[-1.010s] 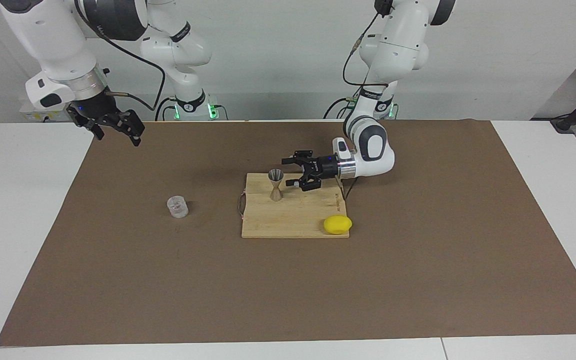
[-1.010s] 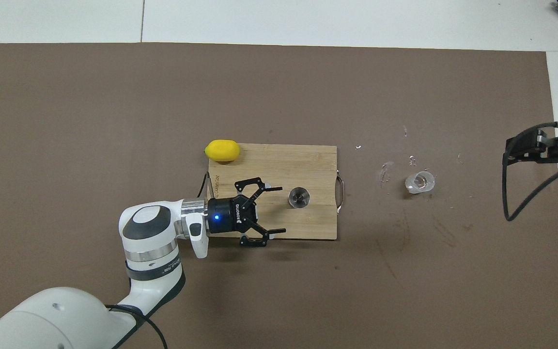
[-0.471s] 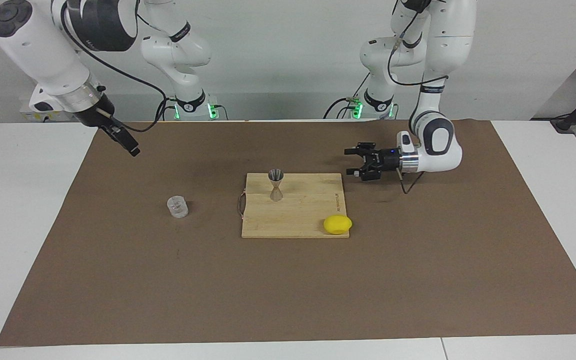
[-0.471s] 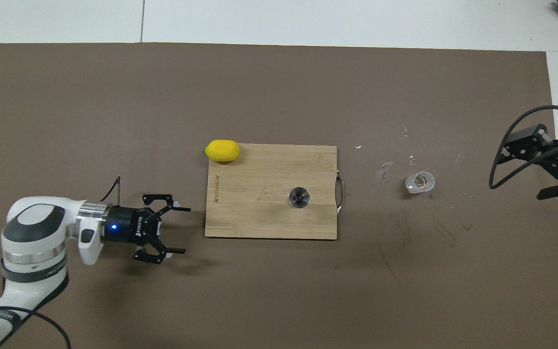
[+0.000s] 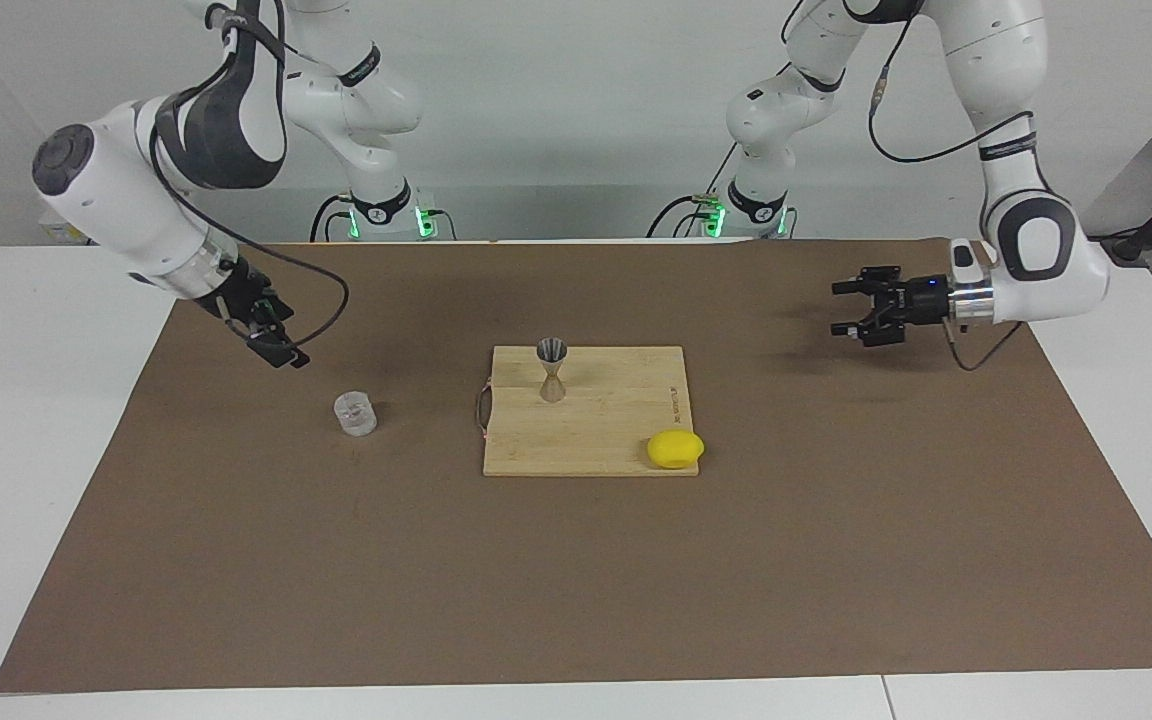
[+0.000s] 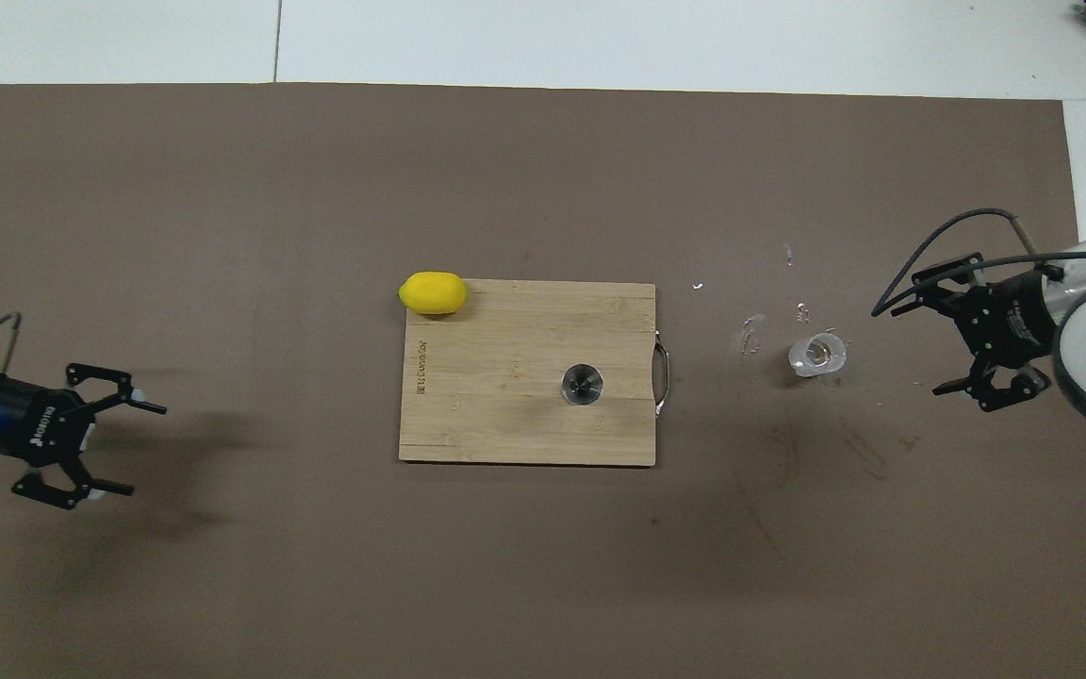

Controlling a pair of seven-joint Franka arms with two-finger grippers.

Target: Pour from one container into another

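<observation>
The clear glass cup (image 5: 355, 414) stands on the brown mat, toward the right arm's end; it also shows in the overhead view (image 6: 817, 355). The silver jigger (image 5: 551, 370) stands upright on the wooden cutting board (image 5: 586, 440), also seen from above (image 6: 583, 385). My right gripper (image 5: 281, 345) is open, well above the mat, beside the cup and apart from it, with its fingers pointing at the cup (image 6: 915, 349). My left gripper (image 5: 836, 308) is open and empty over the mat at the left arm's end (image 6: 145, 450).
A yellow lemon (image 5: 675, 449) lies at the board's corner farther from the robots, toward the left arm's end (image 6: 433, 292). The board (image 6: 505, 415) has a metal handle facing the cup. Small wet marks (image 6: 750, 335) dot the mat near the cup.
My left gripper has drawn back from the jigger, off the board, to the left arm's end. My right gripper has come down and toward the glass cup, its fingers now spread.
</observation>
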